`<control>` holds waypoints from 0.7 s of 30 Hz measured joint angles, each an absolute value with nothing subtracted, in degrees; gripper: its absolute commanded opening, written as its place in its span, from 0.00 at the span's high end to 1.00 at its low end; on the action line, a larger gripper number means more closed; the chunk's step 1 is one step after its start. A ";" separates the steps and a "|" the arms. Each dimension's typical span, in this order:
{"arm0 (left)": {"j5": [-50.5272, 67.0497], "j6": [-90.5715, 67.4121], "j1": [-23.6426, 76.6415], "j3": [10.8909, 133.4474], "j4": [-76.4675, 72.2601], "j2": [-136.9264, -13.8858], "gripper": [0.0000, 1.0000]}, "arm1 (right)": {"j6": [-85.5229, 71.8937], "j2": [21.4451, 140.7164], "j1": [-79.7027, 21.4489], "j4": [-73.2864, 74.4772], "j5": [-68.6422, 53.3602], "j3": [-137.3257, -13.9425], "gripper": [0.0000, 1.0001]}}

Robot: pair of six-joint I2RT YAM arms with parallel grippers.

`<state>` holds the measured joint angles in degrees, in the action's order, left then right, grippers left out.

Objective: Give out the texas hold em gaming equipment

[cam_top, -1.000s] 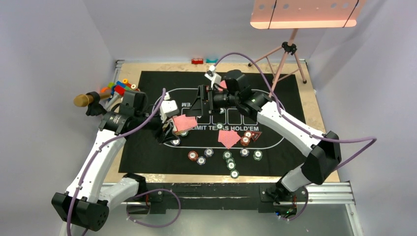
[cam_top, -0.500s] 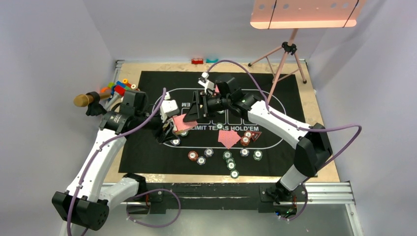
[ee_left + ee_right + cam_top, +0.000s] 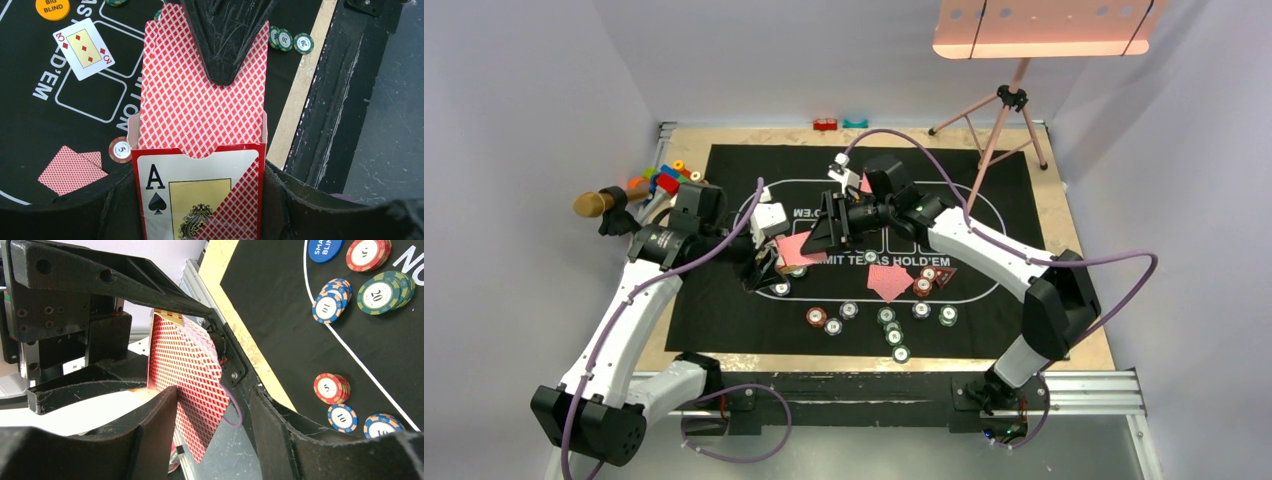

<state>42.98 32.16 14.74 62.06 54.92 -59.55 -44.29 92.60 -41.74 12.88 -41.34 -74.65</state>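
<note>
My left gripper (image 3: 769, 262) is shut on a red card box (image 3: 200, 180) with an ace of spades on its face. Pink-red-backed cards (image 3: 200, 100) stick out of its top. My right gripper (image 3: 826, 232) is open around those cards (image 3: 187, 365); one of its fingers (image 3: 225, 40) lies over the top card. In the right wrist view the gripper (image 3: 212, 400) straddles the card edge with a wide gap. Striped poker chips (image 3: 889, 325) lie along the mat's near side. Two face-down cards (image 3: 889, 280) and a red triangle marker (image 3: 946, 275) lie right of centre.
A face-up diamond card (image 3: 84, 42), an orange Big Blind disc (image 3: 52, 7) and a blue disc (image 3: 325, 247) lie on the black mat (image 3: 724, 300). Gold-headed microphone (image 3: 594, 204) and toy bricks (image 3: 664, 178) sit far left. A tripod (image 3: 1009, 100) stands back right.
My right gripper has swung left and down onto the cards sticking out of the box. The left gripper has stayed in place with the box.
</note>
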 measured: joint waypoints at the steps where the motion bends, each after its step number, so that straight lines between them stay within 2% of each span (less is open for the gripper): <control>1: 42.98 32.16 14.74 62.06 54.92 -59.55 1.00 | -44.27 92.53 -41.54 12.93 -41.54 -74.65 0.49; 4: 42.94 32.16 14.74 62.06 54.92 -59.55 1.00 | -44.16 92.01 -40.86 13.39 -41.71 -74.61 0.60; 7: 42.96 32.16 14.74 62.06 54.78 -59.55 1.00 | -43.94 90.80 -39.81 14.24 -41.69 -74.61 0.66; 18: 42.94 32.16 14.74 62.06 54.46 -59.55 1.00 | -42.81 89.82 -37.43 17.58 -41.60 -74.50 0.71; 21: 42.92 32.16 14.74 62.06 54.48 -59.48 1.00 | -41.36 89.67 -36.69 20.56 -40.93 -74.83 0.75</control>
<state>42.92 32.16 14.74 62.06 54.48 -59.48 -41.36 89.67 -36.69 20.56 -40.93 -74.83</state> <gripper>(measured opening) 0.701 0.289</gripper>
